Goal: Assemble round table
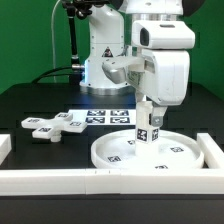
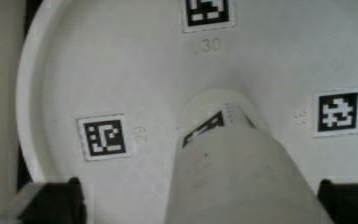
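The large rimmed round disc (image 1: 165, 152) lies flat on the table at the exterior view's right, and it fills the wrist view (image 2: 87, 90). The short cylindrical leg (image 1: 146, 127) stands upright on the disc's middle. In the wrist view the leg (image 2: 238, 165) is seen from above. My gripper (image 1: 146, 106) is straight above the leg, straddling its top. In the wrist view the gripper (image 2: 197, 203) has its dark fingers (image 2: 51, 203) spread wide, one on each side of the leg, with a gap showing. The flat cross-shaped foot (image 1: 53, 125) lies apart at the exterior view's left.
The marker board (image 1: 108, 117) lies behind the disc near the robot base. A long white rail (image 1: 60, 182) runs along the front of the table. Another rail (image 1: 214, 152) stands at the exterior view's right, close to the disc's rim.
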